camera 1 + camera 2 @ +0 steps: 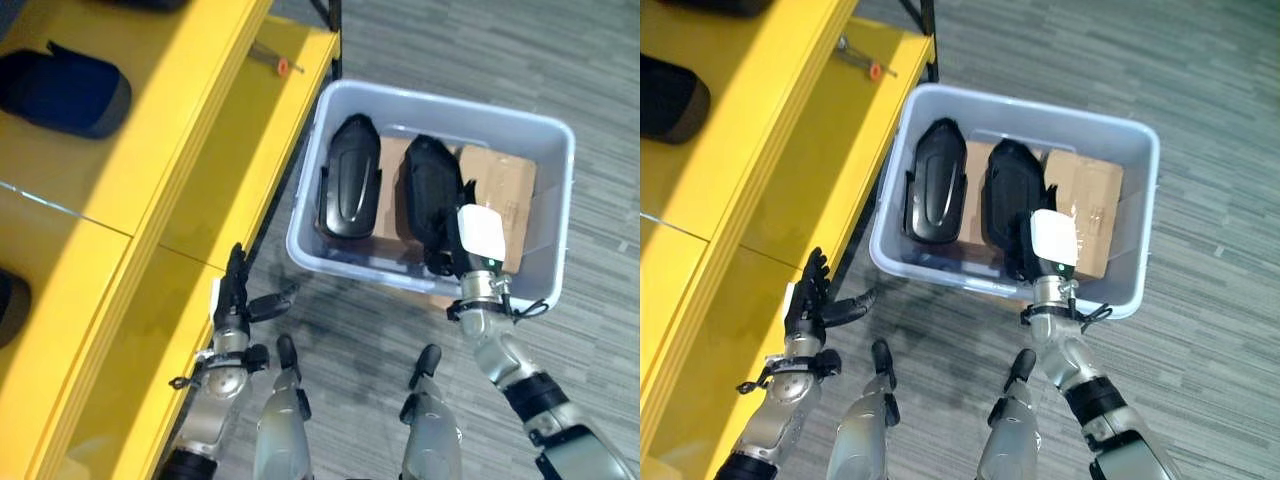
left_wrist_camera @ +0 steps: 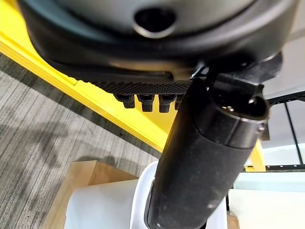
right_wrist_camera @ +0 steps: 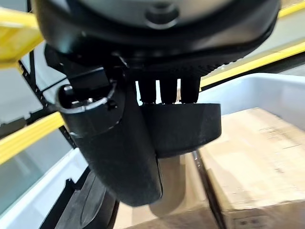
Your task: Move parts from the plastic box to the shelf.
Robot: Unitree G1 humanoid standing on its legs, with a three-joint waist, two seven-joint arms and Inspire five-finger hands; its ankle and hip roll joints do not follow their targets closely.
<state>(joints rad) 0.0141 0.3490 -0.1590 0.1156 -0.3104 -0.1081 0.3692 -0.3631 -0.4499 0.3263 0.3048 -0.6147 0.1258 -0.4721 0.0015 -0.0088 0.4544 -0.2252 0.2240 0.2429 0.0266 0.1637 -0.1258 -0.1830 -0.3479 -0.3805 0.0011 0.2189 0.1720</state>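
Parts of black moulded plastic lie in the pale grey plastic box (image 1: 555,190) on the grey striped floor (image 1: 600,60), just beside the yellow shelf (image 1: 120,200); one black part (image 1: 348,180) lies at the box's left side, a second black part (image 1: 430,195) lies just beside it in the middle, and a brown cardboard carton (image 1: 500,195) fills the box's right side. The right arm reaches forward over the box's near wall; the right hand (image 1: 1025,250) is lowered onto the near end of the middle part, its back, under a white cover, turned upward; in the right wrist view its fingers (image 3: 167,88) curl over the top edge of that part and its thumb (image 3: 119,157) runs down the part's side, so the hand grips the part, which still lies in the box. The left arm rises beside the shelf's front edge; the left hand (image 1: 237,290) is released, its fingers straight and pointing away from the robot along the shelf edge, its thumb stuck out toward the box, holding nothing. A black moulded part lies on the shelf's upper level; a small tool with an orange tip (image 1: 275,60) lies on the shelf near the box's far corner.
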